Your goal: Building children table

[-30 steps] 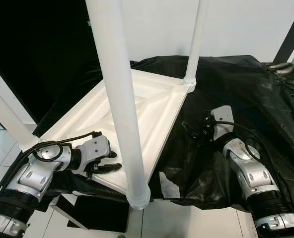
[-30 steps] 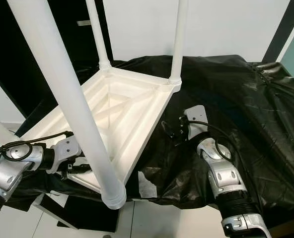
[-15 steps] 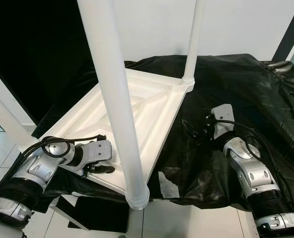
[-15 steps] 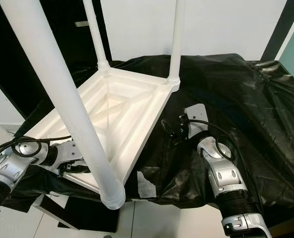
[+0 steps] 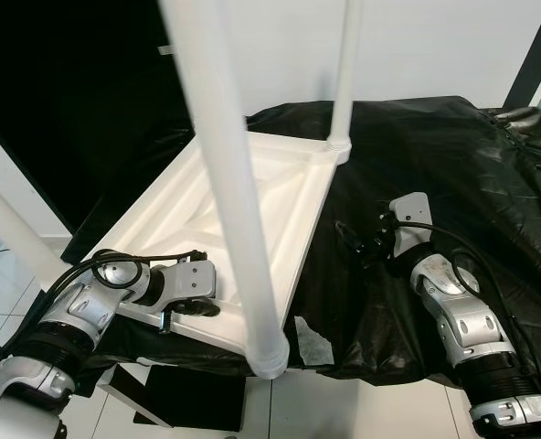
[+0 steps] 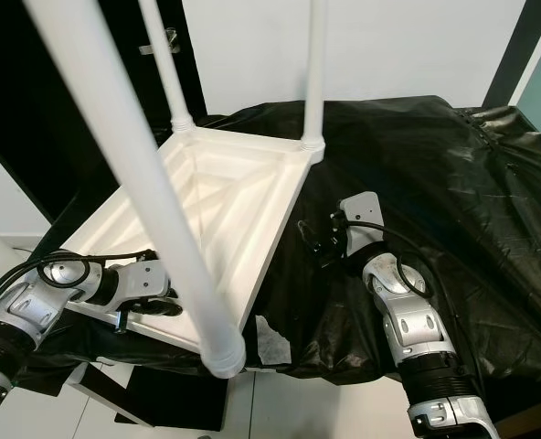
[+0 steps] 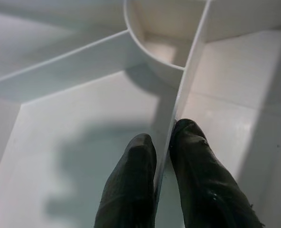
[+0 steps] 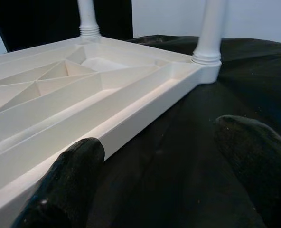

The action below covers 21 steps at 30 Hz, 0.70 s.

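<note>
A white plastic children's table (image 5: pixel 261 197) lies upside down on a black-covered surface, with its legs pointing up. One leg (image 5: pixel 234 183) rises close in front of me and another (image 5: pixel 345 73) stands at the far corner. My left gripper (image 5: pixel 196 309) is at the table's near left edge. In the left wrist view it (image 7: pixel 165 137) is shut on a thin white rib (image 7: pixel 190 71) that runs to a round leg socket (image 7: pixel 162 52). My right gripper (image 5: pixel 348 240) hovers above the cloth beside the table's right edge (image 8: pixel 131 118). Its fingers (image 8: pixel 69 185) stand wide open with nothing between them.
Black plastic sheeting (image 5: pixel 453 165) covers the whole work surface and is wrinkled on the right. A scrap of white paper (image 5: pixel 313 343) lies at the front edge. A third leg (image 5: pixel 15 233) slants at the far left. Below are a dark box (image 5: pixel 179 393) and a tiled floor.
My left gripper's fingers, spread a second ago, have closed on the rib at the table's near edge, and the wrist has drawn closer. The camera has shifted slightly. The right arm is unmoved.
</note>
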Available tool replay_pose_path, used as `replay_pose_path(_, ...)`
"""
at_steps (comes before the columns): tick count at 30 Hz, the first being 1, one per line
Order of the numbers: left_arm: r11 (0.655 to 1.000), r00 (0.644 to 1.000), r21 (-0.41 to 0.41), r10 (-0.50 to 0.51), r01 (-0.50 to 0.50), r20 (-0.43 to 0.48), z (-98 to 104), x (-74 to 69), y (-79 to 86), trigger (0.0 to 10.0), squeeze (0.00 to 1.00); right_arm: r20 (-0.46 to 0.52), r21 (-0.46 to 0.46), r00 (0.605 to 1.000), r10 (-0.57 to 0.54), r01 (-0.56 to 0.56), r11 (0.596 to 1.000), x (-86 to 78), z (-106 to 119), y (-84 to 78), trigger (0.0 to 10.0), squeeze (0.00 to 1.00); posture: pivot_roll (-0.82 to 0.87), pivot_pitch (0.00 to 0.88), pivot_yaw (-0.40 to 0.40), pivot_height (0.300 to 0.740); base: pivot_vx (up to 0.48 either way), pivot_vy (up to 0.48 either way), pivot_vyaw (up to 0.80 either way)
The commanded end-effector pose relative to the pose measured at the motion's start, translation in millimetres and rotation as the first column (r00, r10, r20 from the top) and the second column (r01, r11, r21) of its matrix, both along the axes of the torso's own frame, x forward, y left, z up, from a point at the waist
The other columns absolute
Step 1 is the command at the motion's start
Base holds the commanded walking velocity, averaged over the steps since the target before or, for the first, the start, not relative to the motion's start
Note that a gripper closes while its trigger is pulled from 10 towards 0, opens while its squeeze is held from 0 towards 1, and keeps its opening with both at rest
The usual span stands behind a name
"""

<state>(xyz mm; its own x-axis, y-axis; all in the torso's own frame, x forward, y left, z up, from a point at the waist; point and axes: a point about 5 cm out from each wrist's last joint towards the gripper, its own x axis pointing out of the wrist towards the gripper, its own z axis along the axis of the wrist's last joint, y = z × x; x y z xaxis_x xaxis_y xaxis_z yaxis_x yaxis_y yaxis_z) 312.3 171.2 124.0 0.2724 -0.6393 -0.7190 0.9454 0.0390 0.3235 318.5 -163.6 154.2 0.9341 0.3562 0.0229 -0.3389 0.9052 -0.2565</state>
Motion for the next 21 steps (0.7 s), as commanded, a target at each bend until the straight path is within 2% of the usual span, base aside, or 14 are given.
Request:
replay_pose_path(1,0.989,0.993,-0.095,0.119,-0.117,0.019,-0.6,5.3,2.3,0.0,0.00,-0.001,0.010,1.000,-0.013,0.013,1.000,-1.7,0.2,-1.3,10.0,0.00,-0.06,0.000,0.064,0.740,0.000,0.000,0.00)
replay_pose_path(10,0.973,0.985,-0.181,0.160,-0.144,0.072,3.5,10.4,-13.6,0.0,0.00,0.004,0.016,1.000,-0.025,0.025,1.000,-1.3,1.2,-2.4,10.0,0.00,-0.06,0.000,0.060,0.740,0.000,0.000,0.00)
replay_pose_path(12,0.948,0.968,-0.247,0.230,-0.200,0.101,7.0,17.1,-22.6,0.0,0.00,0.017,0.026,0.998,-0.067,0.067,0.997,0.1,2.5,-6.1,10.0,0.00,-0.06,0.000,0.060,0.740,0.000,0.000,0.00)
replay_pose_path(14,0.948,0.968,-0.247,0.230,-0.200,0.101,7.0,17.1,-22.6,0.0,0.00,0.017,0.026,0.998,-0.067,0.067,0.997,0.1,2.5,-6.1,10.0,0.00,-0.06,0.000,0.060,0.740,0.000,0.000,0.00)
replay_pose_path(16,0.931,0.948,-0.279,0.282,-0.234,0.146,9.7,23.2,-28.7,0.0,0.00,0.030,0.034,0.992,-0.123,0.122,0.992,1.2,2.8,-10.6,10.0,0.00,-0.05,0.000,0.058,0.740,0.000,0.000,0.00)
replay_pose_path(17,0.924,0.937,-0.292,0.306,-0.249,0.168,10.8,25.9,-30.0,9.5,0.00,0.031,0.047,0.987,-0.160,0.159,0.986,1.5,2.3,-14.0,10.0,0.00,-0.06,0.000,0.059,0.740,0.000,0.000,0.00)
replay_pose_path(18,0.919,0.930,-0.297,0.320,-0.259,0.182,11.4,27.8,-30.5,10.0,0.00,0.027,0.062,0.982,-0.189,0.187,0.980,1.5,1.6,-16.7,10.0,0.00,-0.06,0.000,0.059,0.740,0.000,0.000,0.00)
replay_pose_path(21,0.916,0.925,-0.300,0.330,-0.267,0.186,11.7,28.8,-30.6,10.0,0.00,0.023,0.072,0.978,-0.205,0.203,0.977,1.4,1.1,-18.3,10.0,0.00,-0.06,0.000,0.059,0.740,0.000,0.000,0.00)
